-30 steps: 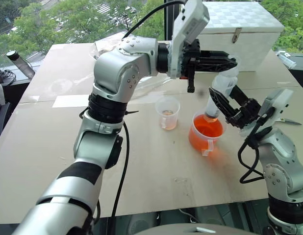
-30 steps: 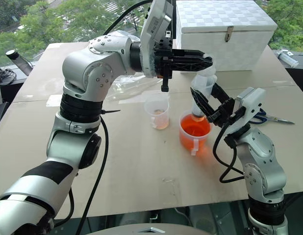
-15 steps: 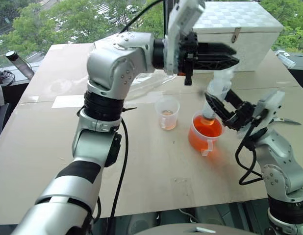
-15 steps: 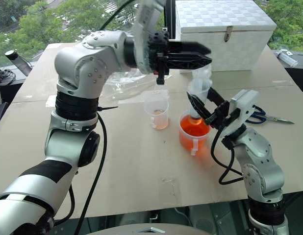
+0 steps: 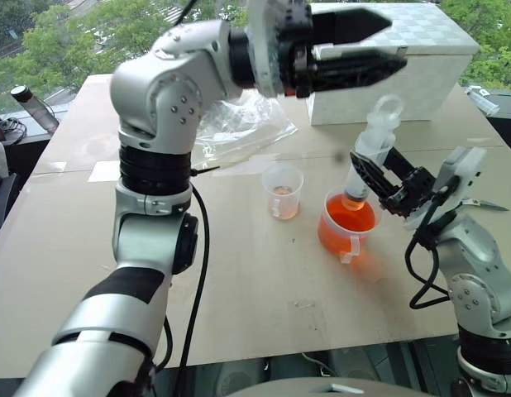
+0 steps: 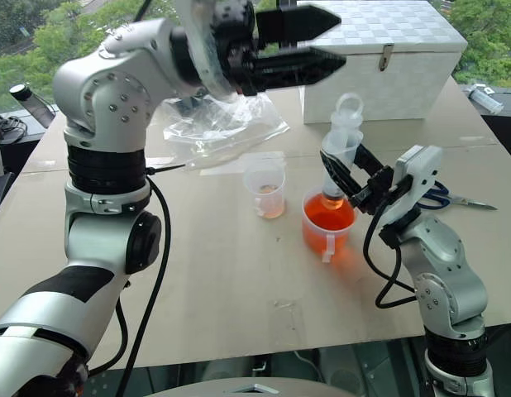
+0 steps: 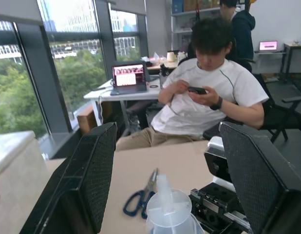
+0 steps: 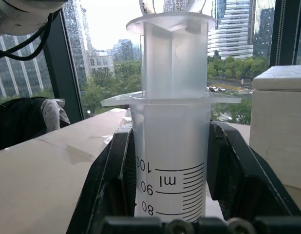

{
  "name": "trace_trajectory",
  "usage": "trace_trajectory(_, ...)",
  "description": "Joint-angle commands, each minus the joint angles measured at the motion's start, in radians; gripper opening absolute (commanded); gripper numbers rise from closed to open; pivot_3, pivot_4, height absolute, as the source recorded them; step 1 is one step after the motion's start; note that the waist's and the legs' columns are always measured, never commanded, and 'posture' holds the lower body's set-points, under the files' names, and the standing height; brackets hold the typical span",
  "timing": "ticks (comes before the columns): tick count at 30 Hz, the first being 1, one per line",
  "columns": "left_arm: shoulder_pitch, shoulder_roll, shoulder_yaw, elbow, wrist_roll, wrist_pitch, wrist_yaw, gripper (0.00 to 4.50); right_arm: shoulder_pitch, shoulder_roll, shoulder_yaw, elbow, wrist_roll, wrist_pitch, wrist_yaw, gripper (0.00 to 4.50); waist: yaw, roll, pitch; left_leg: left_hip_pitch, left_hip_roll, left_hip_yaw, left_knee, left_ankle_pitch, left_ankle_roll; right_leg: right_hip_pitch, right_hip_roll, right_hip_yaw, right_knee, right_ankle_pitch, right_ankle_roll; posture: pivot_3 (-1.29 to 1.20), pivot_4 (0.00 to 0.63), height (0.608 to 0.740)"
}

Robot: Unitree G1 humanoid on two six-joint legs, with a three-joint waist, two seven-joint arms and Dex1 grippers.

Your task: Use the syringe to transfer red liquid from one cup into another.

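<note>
The syringe (image 5: 365, 153) stands tilted over the wide handled cup (image 5: 345, 234), its tip down at the red liquid (image 5: 348, 217). My right gripper (image 5: 378, 178) is shut on the barrel; the wrist view shows both fingers (image 8: 109, 181) pressed against the scale marks of the syringe (image 8: 172, 141). The plunger's ring sticks up free. My left gripper (image 6: 338, 35) hangs open high above the plunger, nothing between its fingers (image 7: 90, 181), and the plunger top (image 7: 170, 214) lies beyond them. The small cup (image 5: 282, 191) stands just left of the wide one, a little liquid at its bottom.
A white box (image 5: 413, 51) sits at the table's back, a crumpled clear bag (image 5: 231, 124) to its left. Scissors (image 7: 141, 197) lie on the table by my right arm. A bottle (image 5: 32, 106) stands at the far left. A seated person (image 7: 204, 92) is beyond the table.
My left gripper, shut at the plunger top a second ago, has opened and risen off it. The plunger's ring now stands bare. The right gripper holds the syringe where it was.
</note>
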Motion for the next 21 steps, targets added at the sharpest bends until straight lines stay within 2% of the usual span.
trace_trajectory(1,-0.016,0.032,0.03,0.003,0.018,-0.031,0.019,3.38,-0.049,-0.024,-0.06,-0.067,0.097,0.032,-0.04,1.48,0.0,0.0,0.0,0.0,0.0,0.0,0.0,0.0,0.0,0.0,0.0,0.0,0.0,0.0,0.0,0.0,0.15,0.74)
trace_trajectory(6,0.014,0.081,0.039,0.019,0.048,-0.06,0.029,3.38,-0.089,-0.053,-0.079,-0.071,0.17,0.071,-0.068,1.48,0.0,0.0,0.0,0.0,0.0,0.0,0.0,0.0,0.0,0.0,0.0,0.0,0.0,0.0,0.0,0.0,0.15,0.74)
trace_trajectory(13,0.115,0.227,0.064,0.015,0.121,-0.109,0.019,3.38,-0.05,-0.163,-0.091,-0.052,0.227,0.139,0.003,1.48,0.0,0.0,0.0,0.0,0.0,0.0,0.0,0.0,0.0,0.0,-0.001,0.0,0.0,0.0,0.0,0.0,0.15,0.74)
trace_trajectory(17,0.16,0.293,0.085,0.006,0.133,-0.119,0.022,3.38,-0.156,-0.184,-0.099,-0.003,0.277,0.152,-0.007,1.48,-0.002,0.0,0.0,0.0,0.001,0.0,0.0,0.0,0.0,0.0,-0.002,0.0,0.0,0.0,0.0,0.0,0.15,0.74)
trace_trajectory(21,0.182,0.334,0.104,-0.003,0.141,-0.121,0.035,3.38,-0.321,-0.151,-0.056,0.063,0.324,0.179,-0.023,1.48,-0.001,0.0,0.0,0.0,0.001,0.0,0.0,0.0,0.0,0.0,-0.002,-0.001,0.0,0.0,0.0,0.0,0.15,0.74)
